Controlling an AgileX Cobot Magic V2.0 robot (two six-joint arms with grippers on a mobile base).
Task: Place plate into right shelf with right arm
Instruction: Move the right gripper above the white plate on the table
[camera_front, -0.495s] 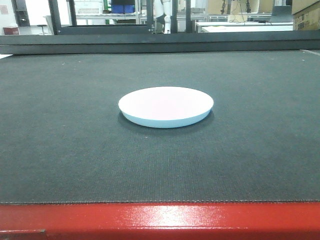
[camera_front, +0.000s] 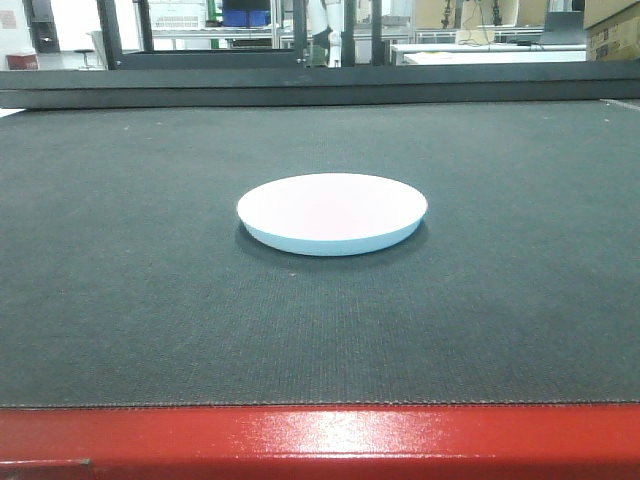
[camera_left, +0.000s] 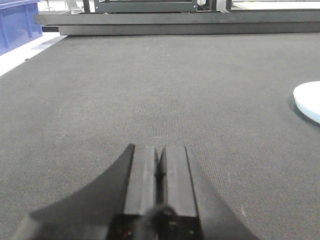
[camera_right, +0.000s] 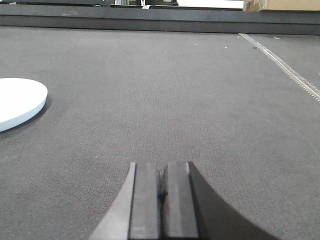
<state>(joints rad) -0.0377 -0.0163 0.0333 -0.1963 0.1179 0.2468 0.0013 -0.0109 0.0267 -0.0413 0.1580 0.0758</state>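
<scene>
Plate (camera_front: 332, 212) lies flat mid-desk (camera_front: 120, 300), face up, nothing on it. Right jaws are pressed shut and empty, low over the mat, with the plate well off to their left. Left jaws likewise, but with the plate off to their right.

Risk: the low rim offers little purchase, so shut jaws would likely just shove it.

Blue bin (camera_left: 17, 25): contents hidden. Right shelf not in view.
</scene>
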